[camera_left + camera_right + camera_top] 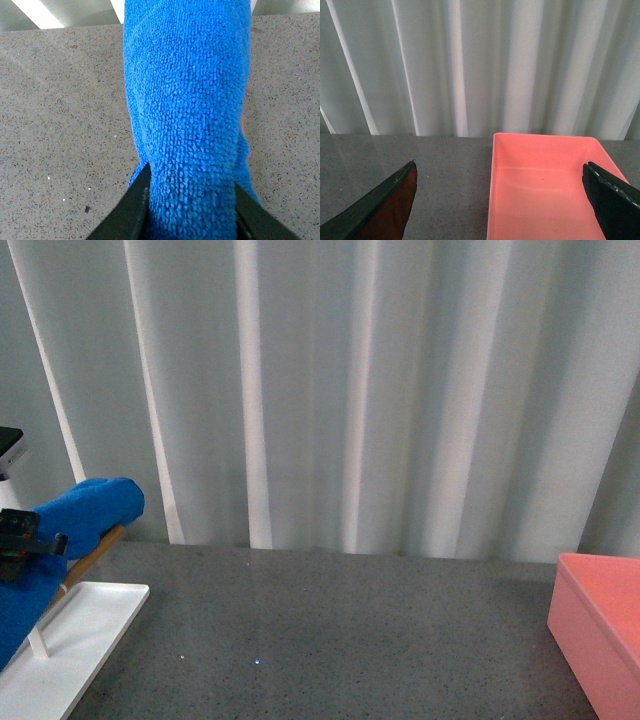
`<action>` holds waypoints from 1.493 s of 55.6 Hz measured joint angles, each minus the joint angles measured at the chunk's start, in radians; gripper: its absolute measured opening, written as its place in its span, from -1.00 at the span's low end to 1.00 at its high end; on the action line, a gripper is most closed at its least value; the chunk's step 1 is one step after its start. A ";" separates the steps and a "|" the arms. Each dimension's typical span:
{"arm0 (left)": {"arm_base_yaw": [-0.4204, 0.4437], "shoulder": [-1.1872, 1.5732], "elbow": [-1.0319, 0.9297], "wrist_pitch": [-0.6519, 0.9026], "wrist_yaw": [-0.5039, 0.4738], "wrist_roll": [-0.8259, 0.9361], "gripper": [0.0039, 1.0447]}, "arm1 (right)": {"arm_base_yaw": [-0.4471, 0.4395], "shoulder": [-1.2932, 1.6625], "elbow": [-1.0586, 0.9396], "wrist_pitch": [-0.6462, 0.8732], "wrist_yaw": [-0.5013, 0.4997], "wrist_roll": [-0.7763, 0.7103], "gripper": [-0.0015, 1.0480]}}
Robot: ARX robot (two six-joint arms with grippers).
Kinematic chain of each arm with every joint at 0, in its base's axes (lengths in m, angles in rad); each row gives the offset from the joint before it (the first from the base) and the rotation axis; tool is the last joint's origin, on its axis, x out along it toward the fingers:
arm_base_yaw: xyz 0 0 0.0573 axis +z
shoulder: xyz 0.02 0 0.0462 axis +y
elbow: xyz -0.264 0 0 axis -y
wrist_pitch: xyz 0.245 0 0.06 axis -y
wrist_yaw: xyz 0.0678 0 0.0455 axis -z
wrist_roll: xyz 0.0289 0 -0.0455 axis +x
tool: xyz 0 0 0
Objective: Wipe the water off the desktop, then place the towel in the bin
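At nine o'clock in the front view the towel (85,510) drapes over the wooden rod (98,545) of the white rack (85,625), with its lower end cut off by the frame. The left gripper (191,177) pinches the towel between both fingers above the desktop (330,630). The bin (600,615), at four o'clock, is cropped to one corner, and the right gripper (499,165) is spread wide and empty, only its fingertips showing.

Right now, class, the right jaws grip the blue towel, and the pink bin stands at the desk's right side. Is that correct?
No: the left jaws grip the towel, as the left wrist view shows. The right jaws are open and empty. The rest holds.
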 joint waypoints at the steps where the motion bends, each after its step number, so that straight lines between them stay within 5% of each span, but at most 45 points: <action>1: 0.001 -0.004 0.000 0.000 -0.001 0.000 -0.52 | 0.000 0.000 0.000 0.000 0.000 0.000 0.87; 9: -0.002 -0.039 -0.003 -0.019 0.031 -0.003 -0.83 | 0.000 0.000 0.000 0.000 0.000 0.000 0.87; 21: -0.062 -0.201 -0.035 -0.014 0.174 -0.050 -0.87 | 0.000 0.000 0.000 0.000 0.000 0.000 0.87; 29: -0.193 -0.332 -0.090 0.033 0.302 -0.133 -0.87 | 0.000 0.000 0.000 0.000 0.000 0.000 0.87; 34: -0.352 -0.392 -0.132 0.146 0.418 -0.279 -0.87 | 0.000 0.000 0.000 0.000 0.000 0.000 0.87; 47: -0.595 -0.318 -0.130 0.328 0.357 -0.578 -0.87 | 0.000 0.000 0.000 0.000 0.000 0.000 0.87; 60: -0.634 -0.242 -0.127 0.324 0.262 -0.673 -0.87 | 0.000 0.000 0.000 0.000 -0.001 0.000 0.87; 67: -0.634 -0.244 -0.124 0.324 0.260 -0.678 -0.87 | -0.125 0.209 0.105 -0.265 -0.380 0.005 0.87; 73: -0.637 -0.245 -0.124 0.324 0.263 -0.678 -0.87 | -0.159 0.388 0.117 -0.220 -0.587 0.011 0.87; 83: -0.636 -0.245 -0.123 0.324 0.261 -0.682 -0.87 | -0.110 0.601 0.136 0.000 -0.671 0.013 0.87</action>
